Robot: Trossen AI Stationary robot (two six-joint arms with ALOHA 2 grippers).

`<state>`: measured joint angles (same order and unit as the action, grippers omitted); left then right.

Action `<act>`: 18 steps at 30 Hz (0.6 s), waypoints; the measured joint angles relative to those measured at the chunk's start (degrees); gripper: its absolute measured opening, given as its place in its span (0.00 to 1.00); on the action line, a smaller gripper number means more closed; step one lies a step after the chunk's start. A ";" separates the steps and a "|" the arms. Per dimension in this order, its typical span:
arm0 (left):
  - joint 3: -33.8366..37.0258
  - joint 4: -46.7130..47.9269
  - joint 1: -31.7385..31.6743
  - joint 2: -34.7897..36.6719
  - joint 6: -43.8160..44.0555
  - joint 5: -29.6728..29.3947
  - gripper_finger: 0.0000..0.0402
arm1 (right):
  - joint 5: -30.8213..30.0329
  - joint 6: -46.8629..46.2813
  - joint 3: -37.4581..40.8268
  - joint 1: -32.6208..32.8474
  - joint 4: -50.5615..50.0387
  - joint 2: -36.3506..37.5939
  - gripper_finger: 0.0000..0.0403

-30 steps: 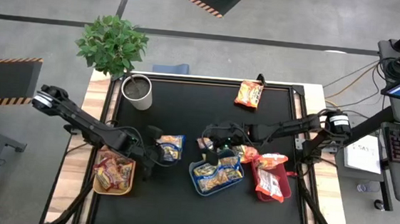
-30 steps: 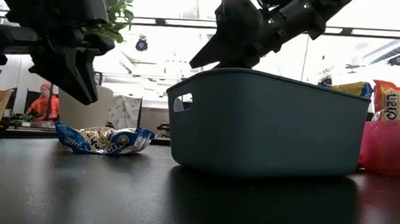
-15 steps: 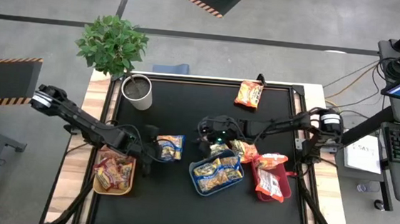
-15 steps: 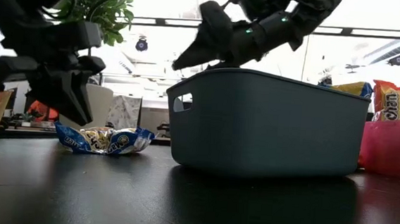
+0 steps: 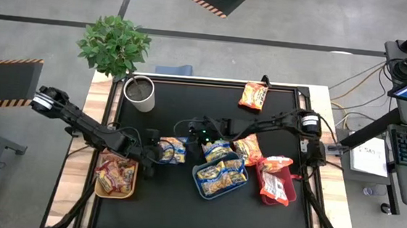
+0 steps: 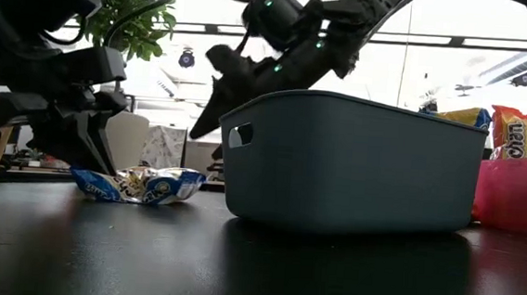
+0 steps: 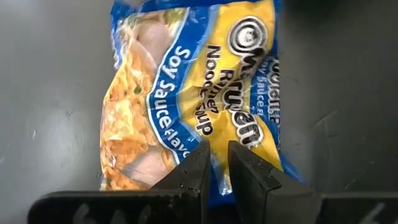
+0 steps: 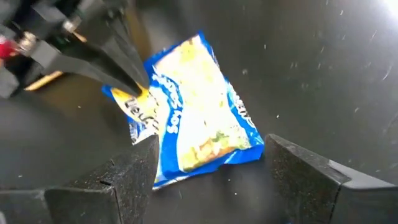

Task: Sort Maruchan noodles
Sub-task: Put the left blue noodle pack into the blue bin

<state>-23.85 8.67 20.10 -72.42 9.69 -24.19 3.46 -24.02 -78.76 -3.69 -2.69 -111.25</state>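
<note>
Blue-yellow pkt: soy-sauce noodle packet (image 5: 174, 150) flat on bench (image 5: 189, 106), between the two hands, just beside blue bin (image 5: 220, 178).
Long axis: approx. along right hand's line of approach.
Left hand (image 5: 153, 151): fingers nearly shut, tips pinching pkt's near edge.
Right hand (image 8: 208, 165): wide open, empty, straddling pkt from bin side.
Nearer: left, already on it.

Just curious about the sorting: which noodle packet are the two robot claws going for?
The blue-and-yellow packet lying loose on the table between the yellow tray and blue bin; the left claw pinches its edge. The others sit in bins, just behind the blue bin or far away.
</note>
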 joint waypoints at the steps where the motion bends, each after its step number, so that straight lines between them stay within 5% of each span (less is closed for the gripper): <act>1: 0.27 -0.16 0.00 0.02 0.54 -0.08 0.10 | 0.03 -0.43 -0.49 -0.10 -0.41 -0.67 0.69; 18: 1.06 -0.68 0.00 0.00 6.80 -0.34 0.10 | 2.93 -3.24 -1.93 -0.74 -0.22 -4.21 0.69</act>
<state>-22.79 7.99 20.10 -72.42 16.49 -24.53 6.39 -27.26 -80.69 -4.43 -2.91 -115.46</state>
